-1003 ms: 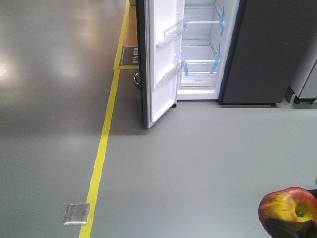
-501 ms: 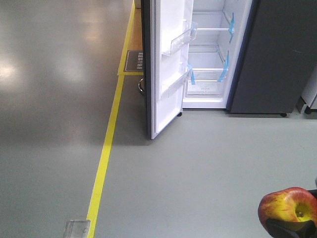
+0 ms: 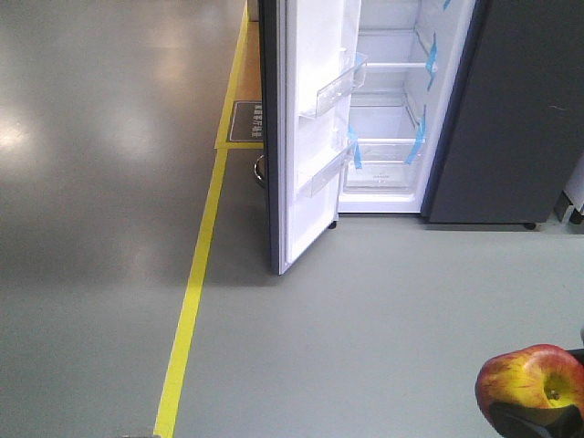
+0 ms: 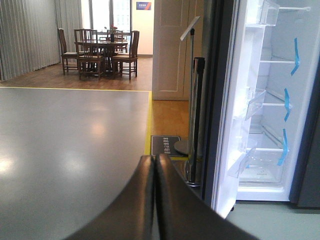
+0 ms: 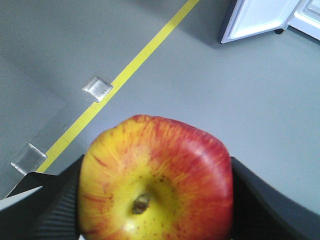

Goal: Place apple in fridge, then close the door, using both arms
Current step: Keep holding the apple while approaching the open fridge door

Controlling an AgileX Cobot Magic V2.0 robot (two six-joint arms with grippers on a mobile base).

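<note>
Right wrist-mounted view: right claw (image 5: 159, 207) clamped on the shiny red-and-yellow round apple (image 5: 155, 175) (stem dimple toward the camera), well apart from the tall dark grey fridge (image 3: 511, 137), whose white-lined door (image 3: 308, 173) stands wide; left claw (image 4: 154, 167) pressed together.

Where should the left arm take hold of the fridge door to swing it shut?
Grip the door's free vertical edge, from its left, outer side: it stands wide open, edge toward the robot, no handle showing. The left gripper is shut and free; the right gripper holds the apple.
</note>
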